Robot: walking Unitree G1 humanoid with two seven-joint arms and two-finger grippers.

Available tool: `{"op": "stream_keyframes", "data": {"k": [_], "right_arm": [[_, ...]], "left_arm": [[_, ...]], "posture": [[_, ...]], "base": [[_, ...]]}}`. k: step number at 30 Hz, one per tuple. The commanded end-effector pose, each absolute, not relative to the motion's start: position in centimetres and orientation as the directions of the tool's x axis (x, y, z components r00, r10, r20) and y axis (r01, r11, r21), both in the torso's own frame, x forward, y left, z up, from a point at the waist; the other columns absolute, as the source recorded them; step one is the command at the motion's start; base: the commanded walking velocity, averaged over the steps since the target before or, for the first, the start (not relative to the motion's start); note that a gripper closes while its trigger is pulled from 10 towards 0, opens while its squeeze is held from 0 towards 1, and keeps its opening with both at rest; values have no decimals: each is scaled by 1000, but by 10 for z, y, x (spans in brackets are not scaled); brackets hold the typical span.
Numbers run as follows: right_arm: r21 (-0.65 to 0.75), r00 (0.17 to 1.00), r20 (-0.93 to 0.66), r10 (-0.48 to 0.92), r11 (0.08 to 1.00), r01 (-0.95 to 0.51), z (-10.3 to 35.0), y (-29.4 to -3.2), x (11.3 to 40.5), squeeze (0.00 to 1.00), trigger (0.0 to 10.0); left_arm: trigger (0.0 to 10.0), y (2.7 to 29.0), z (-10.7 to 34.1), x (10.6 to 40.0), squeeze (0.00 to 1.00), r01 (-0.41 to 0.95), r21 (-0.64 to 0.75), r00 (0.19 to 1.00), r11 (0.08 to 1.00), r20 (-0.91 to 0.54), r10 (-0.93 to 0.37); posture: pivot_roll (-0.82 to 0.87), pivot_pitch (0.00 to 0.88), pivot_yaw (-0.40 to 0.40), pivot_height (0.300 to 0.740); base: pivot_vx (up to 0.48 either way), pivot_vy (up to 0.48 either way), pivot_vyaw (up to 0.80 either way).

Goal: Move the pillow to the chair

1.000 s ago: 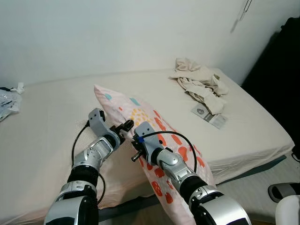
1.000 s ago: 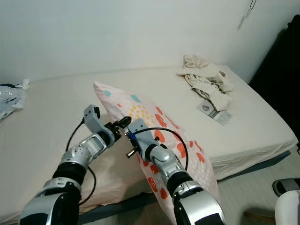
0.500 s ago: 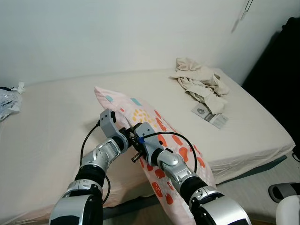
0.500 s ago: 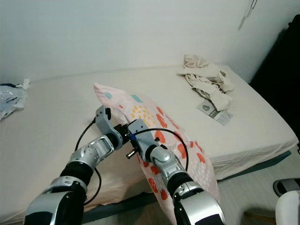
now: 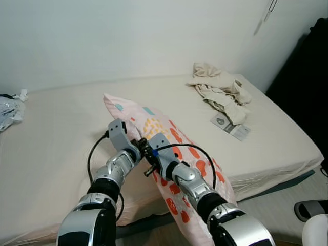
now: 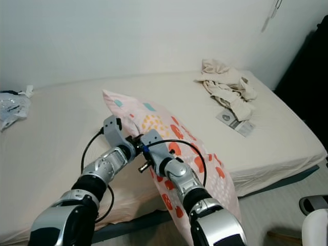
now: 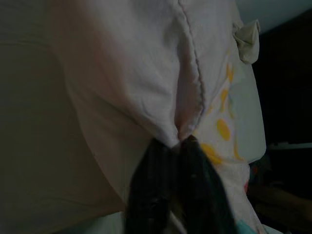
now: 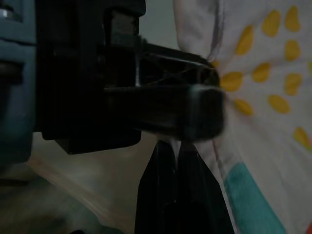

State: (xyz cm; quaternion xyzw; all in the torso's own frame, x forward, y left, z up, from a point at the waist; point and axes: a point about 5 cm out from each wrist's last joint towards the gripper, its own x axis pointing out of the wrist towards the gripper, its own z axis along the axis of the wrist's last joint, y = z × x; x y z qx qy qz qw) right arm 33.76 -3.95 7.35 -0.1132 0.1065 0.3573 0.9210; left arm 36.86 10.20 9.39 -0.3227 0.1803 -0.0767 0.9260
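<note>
A pale pink pillow (image 5: 187,154) with orange, yellow and teal spots lies slanted on the bed (image 5: 56,138), its lower end hanging over the front edge. My two grippers meet at its left edge, near the middle. The left gripper (image 5: 140,146) is shut on a fold of the pillow's fabric (image 7: 146,78), its fingertips (image 7: 168,151) pinching the seam. Right beside it, touching it, the right gripper (image 5: 149,149) is shut on the same edge; in the right wrist view its fingers (image 8: 168,165) pinch the cloth (image 8: 263,97) just under the left gripper's black body (image 8: 146,107).
A heap of beige clothes (image 5: 220,89) and a flat packet (image 5: 229,126) lie on the bed's far right. A plastic bag (image 5: 9,110) sits at its left end. Something dark (image 5: 307,87) stands at the right. On the floor at bottom right are a sandal (image 5: 307,207) and a white object (image 5: 313,230).
My left gripper has moved right, in to the pillow's edge beside the right gripper, and closed on the fabric. The right gripper and the pillow have hardly moved.
</note>
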Motion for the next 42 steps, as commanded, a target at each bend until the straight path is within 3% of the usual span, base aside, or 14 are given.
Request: {"op": "stream_keyframes", "data": {"k": [1, 2, 3, 4, 5, 13, 18, 21, 25, 28, 30, 33, 39, 42], "right_arm": [[-107, 723, -254, 642, 725, -681, 76, -39, 338, 0, 10000], [-107, 723, -254, 642, 725, -681, 76, -39, 338, 0, 10000], [-89, 726, -253, 639, 732, -675, 76, -40, 339, 478, 10000], [-89, 726, -253, 639, 732, -675, 76, -40, 339, 478, 10000], [-68, 731, -252, 634, 742, -667, 76, -42, 339, 1000, 10000], [-9, 753, -246, 611, 775, -632, 72, -56, 340, 1000, 10000], [37, 707, -203, 677, 727, -686, 69, -61, 332, 1000, 10000], [73, 742, -159, 651, 757, -649, 67, -80, 329, 1000, 10000], [265, 913, 18, 408, 878, -398, 77, -135, 331, 1000, 10000], [428, 976, 56, 210, 878, -214, 77, -172, 329, 1000, 10000], [536, 1000, -12, 28, 844, -17, 65, -206, 323, 1000, 10000], [623, 984, -164, -71, 766, 159, 42, -226, 313, 1000, 10000], [611, 941, -334, 57, 773, 170, 19, -210, 303, 1000, 10000], [506, 880, -467, -83, 792, 343, 4, -217, 290, 1000, 10000]], "left_arm": [[0, 105, 96, 371, 0, 6, -625, 930, 781, -283, -234], [0, 105, 96, 371, 0, 6, -625, 930, 781, -283, -234], [0, 105, 96, 371, 0, 3, -624, 931, 781, -282, -230], [0, 105, 96, 371, 0, 3, -624, 931, 781, -282, -230], [0, 106, 96, 371, 0, 1, -624, 932, 782, -282, -227], [0, 109, 95, 372, 0, -11, -620, 937, 785, -280, -207], [0, 111, 97, 373, 0, -12, -616, 940, 788, -275, -200], [0, 114, 98, 374, 0, -18, -612, 944, 791, -270, -187], [0, 119, 98, 374, 0, -31, -607, 947, 794, -271, -171], [0, 121, 97, 373, 0, -34, -604, 947, 796, -273, -167], [0, 121, 96, 373, 0, -31, -600, 947, 800, -273, -168], [0, 121, 97, 373, 0, -25, -596, 947, 803, -272, -172], [0, 124, 98, 374, 0, -21, -593, 948, 805, -268, -173], [0, 127, 100, 375, 0, -21, -594, 951, 804, -261, -168]], "posture": [[-10, 105, -67, 740], [-10, 105, -67, 740], [-10, 104, -67, 740], [-10, 104, -67, 740], [-10, 104, -67, 740], [-10, 93, -64, 740], [-6, 91, -69, 740], [-5, 93, -70, 740], [-9, 103, -61, 740], [-12, 106, -56, 740], [-16, 108, -47, 740], [-13, 109, -42, 740], [-7, 112, -42, 740], [-4, 112, -47, 740]], "base": [[0, 0, 0], [0, 0, 0], [0, 0, 0], [0, 0, 0], [0, 0, 0], [0, 0, 0], [0, 0, 0], [0, 0, 0], [0, 0, 0], [0, 0, 0], [0, 0, 0], [0, 0, 0], [0, 0, 0], [0, 0, 0]]}}
